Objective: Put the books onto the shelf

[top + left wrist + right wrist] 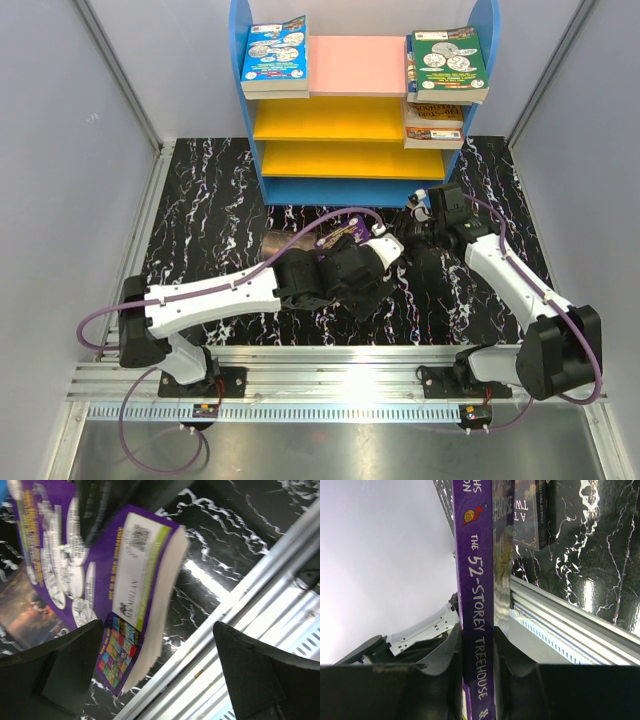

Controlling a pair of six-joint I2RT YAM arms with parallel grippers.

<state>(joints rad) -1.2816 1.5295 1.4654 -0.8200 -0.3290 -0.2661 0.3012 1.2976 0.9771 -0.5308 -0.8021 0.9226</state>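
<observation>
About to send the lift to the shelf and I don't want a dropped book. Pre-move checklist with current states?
1. Right gripper shut on the purple book: ok, clamped on the spine.
2. Left gripper open: ok, jaws wide.
3. Left fingers clear of the purple book: cannot tell, its corner sits right by one finger.
4. Room on the shelf: ok, pink top board is bare in the middle.
5. Dark book on the table clear of the lift path: cannot tell, mostly hidden.
</observation>
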